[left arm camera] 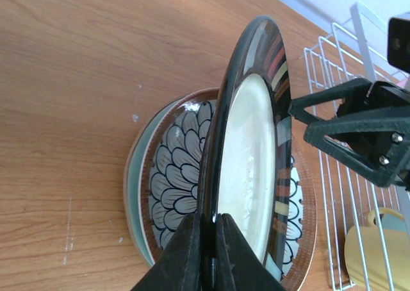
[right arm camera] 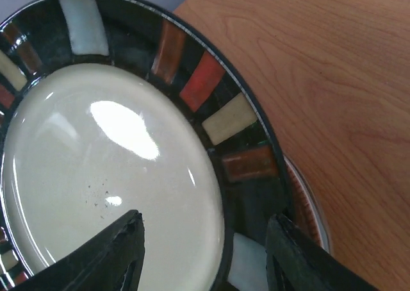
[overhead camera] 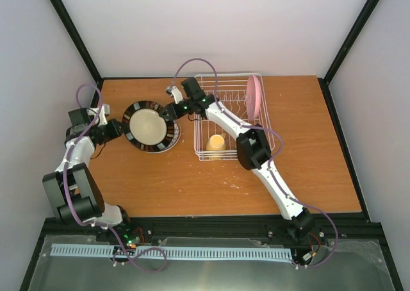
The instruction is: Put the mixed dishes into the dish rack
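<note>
left wrist: pinches black-rimmed plate [left arm camera: 246, 163] tilted in clamped left fingers [left arm camera: 182, 256]; holds right fingers [right arm camera: 118, 256] parted around its rim, probably for handover to dish rack [overhead camera: 230, 89]

We see a black-rimmed plate [left arm camera: 253, 143] with a glossy cream centre, its rim broken by blocks of white, rust red, cream and brown. The petal plate [left arm camera: 179, 169] shows pale grey-white petals outlined in dark lines inside a brown rim, and the teal plate [left arm camera: 131, 182] is a light, plain teal. In the white wire rack [overhead camera: 224, 86], the pink plate [overhead camera: 254, 95] stands far right and the pale yellow mug [overhead camera: 215, 143] sits near. The table [overhead camera: 307, 150] is orange-brown wood grain.
</note>
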Controlling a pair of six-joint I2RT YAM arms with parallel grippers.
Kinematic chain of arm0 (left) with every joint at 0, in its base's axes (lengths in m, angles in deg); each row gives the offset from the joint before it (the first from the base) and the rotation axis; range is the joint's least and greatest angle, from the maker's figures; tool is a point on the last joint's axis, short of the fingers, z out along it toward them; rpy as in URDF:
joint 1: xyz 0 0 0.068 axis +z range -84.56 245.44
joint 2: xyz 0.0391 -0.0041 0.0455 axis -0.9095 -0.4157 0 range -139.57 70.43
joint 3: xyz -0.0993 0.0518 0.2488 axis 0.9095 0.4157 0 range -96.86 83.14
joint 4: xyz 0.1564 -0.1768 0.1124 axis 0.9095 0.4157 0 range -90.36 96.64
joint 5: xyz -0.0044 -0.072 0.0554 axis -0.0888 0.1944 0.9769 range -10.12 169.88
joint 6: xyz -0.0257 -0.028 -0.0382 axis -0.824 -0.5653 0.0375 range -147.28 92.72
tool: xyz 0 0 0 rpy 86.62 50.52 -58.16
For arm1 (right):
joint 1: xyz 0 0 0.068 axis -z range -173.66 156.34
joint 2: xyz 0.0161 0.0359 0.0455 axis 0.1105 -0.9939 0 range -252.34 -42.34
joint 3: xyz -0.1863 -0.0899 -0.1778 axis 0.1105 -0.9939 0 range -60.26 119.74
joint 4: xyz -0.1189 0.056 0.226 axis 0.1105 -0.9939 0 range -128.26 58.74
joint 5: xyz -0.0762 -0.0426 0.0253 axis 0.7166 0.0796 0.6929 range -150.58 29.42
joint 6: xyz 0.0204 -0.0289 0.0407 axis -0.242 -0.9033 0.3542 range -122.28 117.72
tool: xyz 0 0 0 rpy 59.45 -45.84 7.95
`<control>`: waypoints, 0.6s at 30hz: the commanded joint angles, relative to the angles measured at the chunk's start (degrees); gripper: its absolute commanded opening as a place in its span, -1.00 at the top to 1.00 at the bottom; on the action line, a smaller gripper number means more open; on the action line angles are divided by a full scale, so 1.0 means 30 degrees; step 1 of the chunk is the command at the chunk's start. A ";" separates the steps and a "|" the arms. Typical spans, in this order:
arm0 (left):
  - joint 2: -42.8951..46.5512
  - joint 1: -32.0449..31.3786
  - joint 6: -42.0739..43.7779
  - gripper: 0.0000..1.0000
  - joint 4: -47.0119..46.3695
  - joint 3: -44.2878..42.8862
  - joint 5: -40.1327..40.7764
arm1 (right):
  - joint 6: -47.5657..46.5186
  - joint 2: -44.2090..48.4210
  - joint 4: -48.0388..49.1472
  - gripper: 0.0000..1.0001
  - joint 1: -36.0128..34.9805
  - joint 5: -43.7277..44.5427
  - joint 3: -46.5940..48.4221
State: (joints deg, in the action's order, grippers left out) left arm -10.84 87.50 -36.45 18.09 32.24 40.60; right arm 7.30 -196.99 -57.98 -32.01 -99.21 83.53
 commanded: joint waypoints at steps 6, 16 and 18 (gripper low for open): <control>0.0853 -0.0050 0.0870 0.99 -0.2424 -0.0161 -0.4814 | 0.0269 0.0456 0.0736 -0.05 0.0832 -0.0423 -0.0035; 0.0190 0.0132 0.1836 0.99 -0.1795 -0.1667 -0.6623 | 0.0385 0.0197 0.0922 -0.05 0.1415 -0.1616 -0.0222; -0.0040 0.0139 0.1762 0.99 -0.2018 -0.1710 -0.6831 | 0.0693 0.0138 0.1271 -0.01 0.1415 -0.2366 -0.0239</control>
State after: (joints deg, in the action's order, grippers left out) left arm -11.17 87.59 -31.86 16.96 31.74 30.80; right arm 8.09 -196.99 -56.08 -28.36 -103.08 83.27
